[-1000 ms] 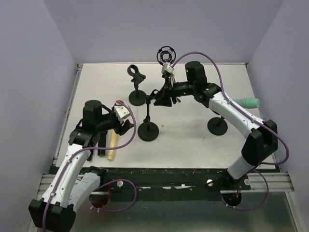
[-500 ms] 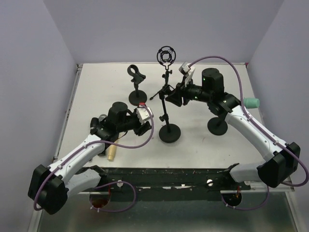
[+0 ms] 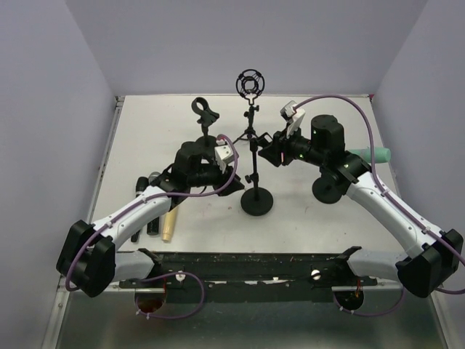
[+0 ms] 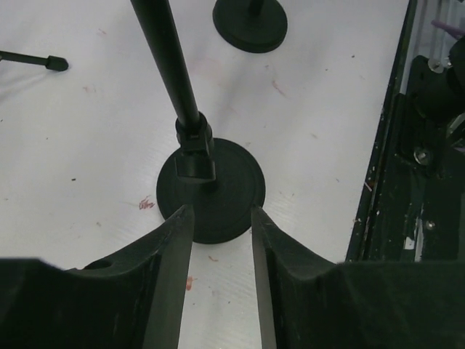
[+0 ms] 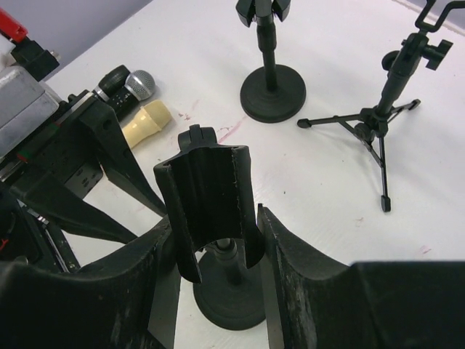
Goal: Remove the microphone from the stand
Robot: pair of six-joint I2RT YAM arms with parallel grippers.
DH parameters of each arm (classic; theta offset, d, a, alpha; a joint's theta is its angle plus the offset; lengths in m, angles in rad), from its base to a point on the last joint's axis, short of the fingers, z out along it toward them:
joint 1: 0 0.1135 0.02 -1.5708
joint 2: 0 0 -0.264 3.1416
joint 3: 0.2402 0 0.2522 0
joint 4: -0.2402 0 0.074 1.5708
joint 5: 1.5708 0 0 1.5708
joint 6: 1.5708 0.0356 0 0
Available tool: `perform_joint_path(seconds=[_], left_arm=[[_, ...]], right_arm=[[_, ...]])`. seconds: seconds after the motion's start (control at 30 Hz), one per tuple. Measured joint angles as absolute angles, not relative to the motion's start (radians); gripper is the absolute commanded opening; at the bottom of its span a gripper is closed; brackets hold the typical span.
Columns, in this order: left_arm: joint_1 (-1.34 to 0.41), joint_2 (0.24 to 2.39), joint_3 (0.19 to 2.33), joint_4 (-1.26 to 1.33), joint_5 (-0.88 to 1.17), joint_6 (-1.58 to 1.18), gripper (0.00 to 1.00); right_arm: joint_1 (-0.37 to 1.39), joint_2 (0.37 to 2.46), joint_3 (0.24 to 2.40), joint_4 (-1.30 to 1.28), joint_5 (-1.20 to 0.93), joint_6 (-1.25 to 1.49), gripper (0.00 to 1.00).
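A black stand (image 3: 254,171) with a round base (image 3: 256,202) stands mid-table. Its empty clip (image 5: 211,193) sits between my right gripper's (image 5: 213,218) fingers, which are shut on it; from above that gripper (image 3: 266,154) is at the stand's top. My left gripper (image 4: 221,211) is raised above the table just short of the base (image 4: 211,189), open, with only bare table between its fingers. A teal microphone (image 3: 373,154) pokes out sideways behind my right arm, above another round base (image 3: 327,190); its holder is hidden.
A black microphone with a silver grille (image 5: 138,82) and a cream one (image 5: 145,123) lie at the left. A clip stand (image 3: 205,115) and a tripod stand with a ring mount (image 3: 251,83) stand at the back. The table's dark front rail (image 4: 407,182) is close by.
The centre stand has shifted right with my right gripper on its clip. My left arm has swung right and forward to the stand's base, its jaws narrowing.
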State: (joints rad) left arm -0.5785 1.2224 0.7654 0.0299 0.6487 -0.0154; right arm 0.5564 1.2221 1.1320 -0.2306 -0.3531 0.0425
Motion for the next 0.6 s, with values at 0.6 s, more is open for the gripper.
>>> perform_joint_path(seconds=[0.6], left_arm=[[-0.575,1.446,0.942,0.040,0.780,-0.191,0.27]], right_arm=[[0.556,1.209,1.120,-0.226,-0.322,0.075,0.32]])
